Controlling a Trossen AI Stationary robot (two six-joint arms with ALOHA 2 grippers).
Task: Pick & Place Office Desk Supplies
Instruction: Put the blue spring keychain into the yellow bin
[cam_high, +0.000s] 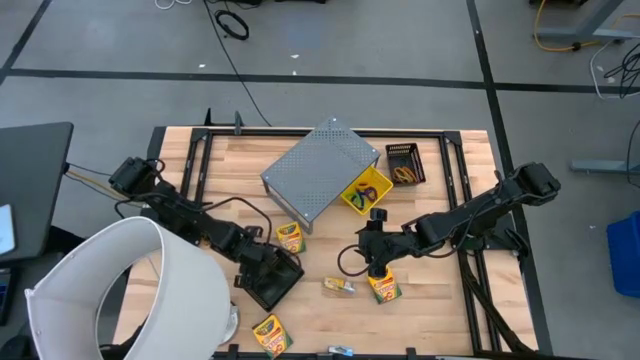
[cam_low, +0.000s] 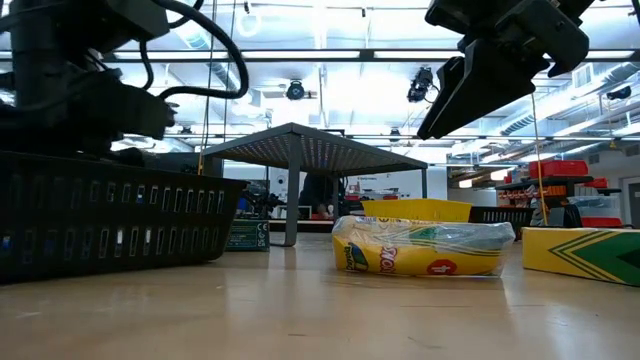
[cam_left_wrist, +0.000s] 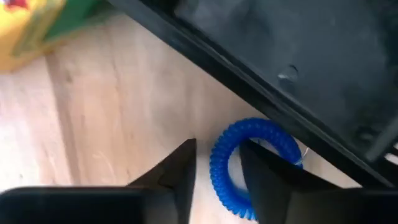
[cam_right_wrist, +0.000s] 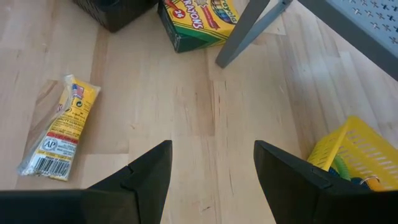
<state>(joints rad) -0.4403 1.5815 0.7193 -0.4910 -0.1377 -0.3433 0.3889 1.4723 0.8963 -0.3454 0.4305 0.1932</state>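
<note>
A ridged blue elastic loop (cam_left_wrist: 249, 163) lies on pale wood tabletop (cam_left_wrist: 112, 124); crayon boxes (cam_right_wrist: 198, 20) are yellow and green; a yellow basket (cam_right_wrist: 360, 152); black tray (cam_low: 100, 215).

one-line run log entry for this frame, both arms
left gripper: fingers astride blue coiled loop beside black basket, not clamped | right gripper: open, empty, above bare table | packet: on table

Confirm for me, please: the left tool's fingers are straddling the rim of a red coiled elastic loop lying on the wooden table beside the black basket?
Nearly right, but the coiled elastic loop is blue, not red. The left wrist view shows the left tool straddling its rim on the wooden table beside the black basket.
</note>
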